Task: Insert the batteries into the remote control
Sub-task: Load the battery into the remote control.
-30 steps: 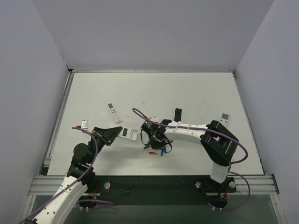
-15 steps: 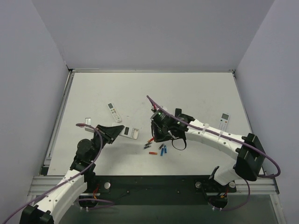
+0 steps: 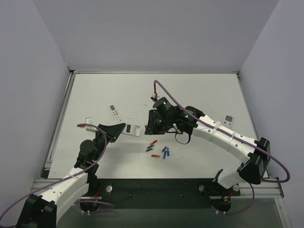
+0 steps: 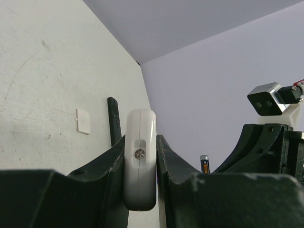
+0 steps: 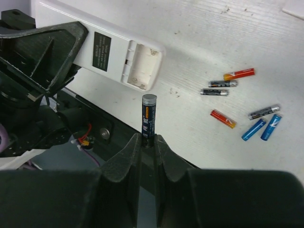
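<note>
My left gripper (image 3: 121, 129) is shut on the white remote control (image 3: 132, 129) and holds it flat above the table. In the left wrist view the remote control (image 4: 139, 156) sits pinched between both fingers. In the right wrist view its back (image 5: 107, 50) faces me, with the battery bay (image 5: 141, 69) uncovered. My right gripper (image 5: 148, 138) is shut on a dark grey battery (image 5: 148, 114), whose tip stands just short of the bay. Several loose batteries (image 5: 239, 73) in red, orange, blue and grey lie on the table (image 3: 156, 150).
A slim white remote (image 3: 116, 114) lies beyond the left gripper. A small white cover (image 3: 87, 121) sits near the table's middle. Another small remote (image 3: 228, 119) lies far right. A black remote (image 4: 113, 121) rests on the table behind the held one.
The right arm has swung left and away from the loose batteries, carrying the dark grey battery up to the remote. The left gripper has shifted the remote slightly forward.
</note>
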### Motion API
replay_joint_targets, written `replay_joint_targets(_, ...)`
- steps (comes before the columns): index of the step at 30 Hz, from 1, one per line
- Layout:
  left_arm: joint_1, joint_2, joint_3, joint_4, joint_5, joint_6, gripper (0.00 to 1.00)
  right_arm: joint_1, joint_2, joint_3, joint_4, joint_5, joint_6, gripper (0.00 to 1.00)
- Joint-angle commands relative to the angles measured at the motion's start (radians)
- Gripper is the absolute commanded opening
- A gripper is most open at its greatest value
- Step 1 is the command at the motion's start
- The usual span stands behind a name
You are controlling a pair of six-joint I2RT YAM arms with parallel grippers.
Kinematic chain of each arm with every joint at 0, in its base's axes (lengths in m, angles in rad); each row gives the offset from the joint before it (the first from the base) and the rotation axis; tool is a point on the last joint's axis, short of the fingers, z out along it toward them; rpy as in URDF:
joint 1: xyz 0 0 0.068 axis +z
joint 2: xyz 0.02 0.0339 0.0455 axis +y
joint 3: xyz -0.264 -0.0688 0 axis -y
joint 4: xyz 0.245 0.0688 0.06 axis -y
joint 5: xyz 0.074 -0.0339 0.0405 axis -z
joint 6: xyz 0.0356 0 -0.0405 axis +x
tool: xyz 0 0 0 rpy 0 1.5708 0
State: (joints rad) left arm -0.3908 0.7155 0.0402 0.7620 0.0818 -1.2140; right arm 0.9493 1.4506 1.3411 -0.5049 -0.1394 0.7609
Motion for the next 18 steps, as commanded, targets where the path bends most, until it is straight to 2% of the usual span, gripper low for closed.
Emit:
replay_joint_targets(1,-0.008,0.004,0.052,0.143,-0.039,0.018,0.0,-0.007,0.053,0.058,0.003,-0.101,0.063,0.0)
replay_joint_targets(11,-0.023,-0.007,0.055,0.168,-0.059,0.018,0.0,-0.018,0.119,0.07,0.111,-0.2,0.161,0.0)
replay_joint_targets(18,-0.033,-0.017,0.05,0.177,-0.073,0.021,0.0,-0.038,0.122,0.029,0.143,-0.198,0.224,0.0)
